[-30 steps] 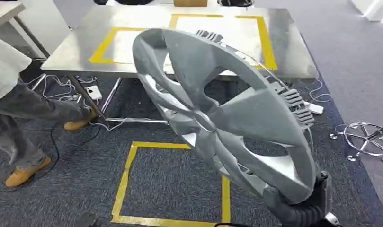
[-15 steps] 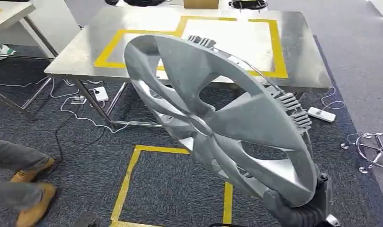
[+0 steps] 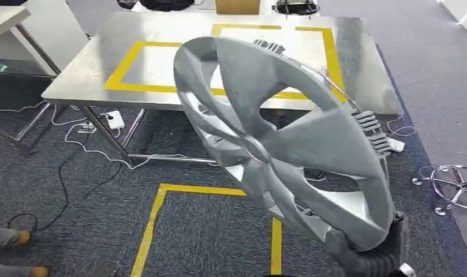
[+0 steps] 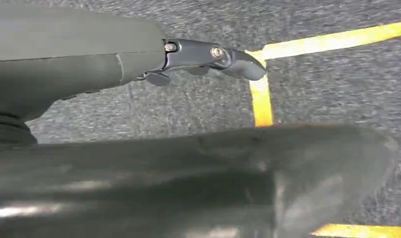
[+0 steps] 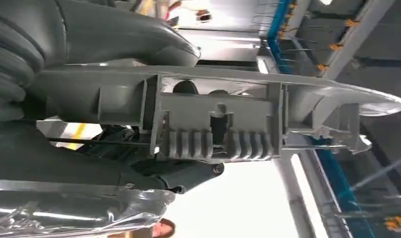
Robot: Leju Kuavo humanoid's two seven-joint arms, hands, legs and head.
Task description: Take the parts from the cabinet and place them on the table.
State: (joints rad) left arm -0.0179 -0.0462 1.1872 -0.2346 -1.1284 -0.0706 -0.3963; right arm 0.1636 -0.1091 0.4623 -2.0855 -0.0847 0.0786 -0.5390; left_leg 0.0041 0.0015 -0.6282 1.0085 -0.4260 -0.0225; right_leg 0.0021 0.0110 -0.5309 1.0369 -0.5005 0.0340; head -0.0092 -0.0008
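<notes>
Holding: right hand (image 3: 366,254) grips the grey wheel cover (image 3: 277,138) at its lower rim, cover tilted on edge, raised over the carpet in front of the surface (image 3: 363,63).
Hidden: cover blocks the surface's near edge and part of the yellow tape rectangle (image 3: 124,66) on it; the right hand's fingers (image 5: 188,176) are mostly behind the rim clips.
Left hand: (image 4: 208,57) hangs over the carpet, one dark finger out; grasp state cannot be told.
Cut off: a person's shoe (image 3: 23,236) at the frame's left edge.
Room: yellow floor tape (image 3: 156,216) lies below the cover; chrome chair base (image 3: 453,187) well off to the right.
</notes>
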